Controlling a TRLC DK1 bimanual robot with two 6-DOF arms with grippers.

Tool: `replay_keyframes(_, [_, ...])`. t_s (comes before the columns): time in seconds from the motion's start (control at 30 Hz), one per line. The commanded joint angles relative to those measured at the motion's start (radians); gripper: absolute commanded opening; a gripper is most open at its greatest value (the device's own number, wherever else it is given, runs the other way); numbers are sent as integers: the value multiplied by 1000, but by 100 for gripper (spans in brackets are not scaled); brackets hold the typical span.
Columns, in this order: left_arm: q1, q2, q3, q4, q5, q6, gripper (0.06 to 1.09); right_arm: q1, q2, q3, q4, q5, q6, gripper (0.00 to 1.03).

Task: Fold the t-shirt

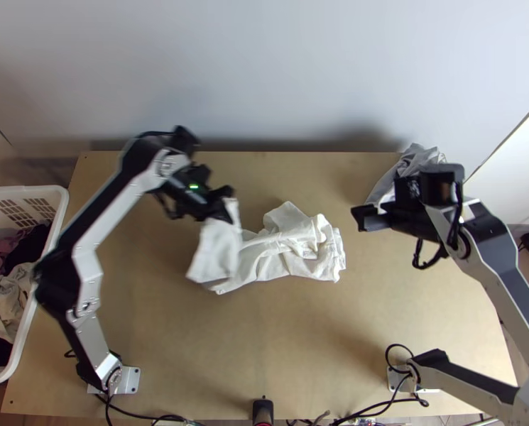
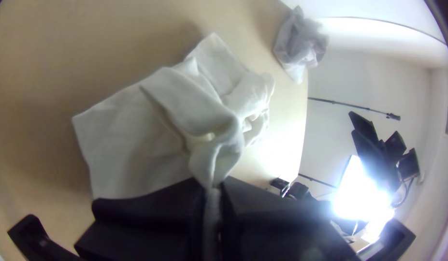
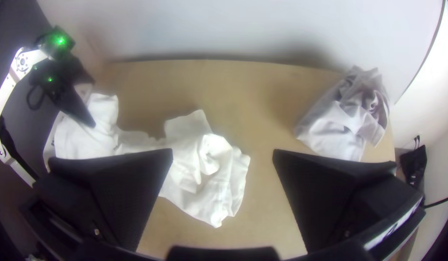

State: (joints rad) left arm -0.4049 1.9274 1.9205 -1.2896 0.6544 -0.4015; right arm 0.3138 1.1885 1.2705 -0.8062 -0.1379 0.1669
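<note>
The white t-shirt [image 1: 285, 248] lies bunched across the middle of the table, its left end raised. My left gripper [image 1: 228, 206] holds that end above the table; in the left wrist view, the left gripper [image 2: 212, 193] is shut on a pinched fold of the t-shirt [image 2: 132, 140]. To the right of the cloth and apart from it is my right gripper [image 1: 363, 218]. Seen from its own wrist, the right gripper [image 3: 224, 169] stands open, its fingers wide apart with nothing gripped, and the t-shirt [image 3: 185, 159] lies beyond.
A crumpled grey cloth [image 1: 413, 167] lies at the table's back right corner, close behind the right arm. At the left edge stands a white basket [image 1: 62, 206] with mixed clothes. Bare table [image 1: 278, 355] stretches in front of the t-shirt, and a wall rises behind the table.
</note>
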Motion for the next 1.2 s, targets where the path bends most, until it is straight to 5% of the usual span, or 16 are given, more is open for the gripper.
replay_keyframes(0.0, [-187,171,184,101,-52,-128,9,-62,-127,-148,62,0,17,96])
replay_keyframes(0.67, [-357,591,423,667,-113,-585,11,-167,-385,-323,44,-51,59,96])
replay_keyframes(0.7, [-357,601,423,690,-118,-616,25,-167,-388,-323,41,-62,65,96])
replay_keyframes(0.77, [-357,610,423,731,-139,-645,77,-168,-389,-323,39,-75,74,96])
replay_keyframes(0.8, [-359,611,422,737,-164,-666,92,-170,-389,-324,39,-80,82,96])
replay_keyframes(0.9, [-368,619,411,776,-188,-724,103,-168,-389,-323,39,-98,89,96])
replay_keyframes(1.17, [-356,507,393,843,-194,-780,103,-168,-394,-315,39,-135,108,96])
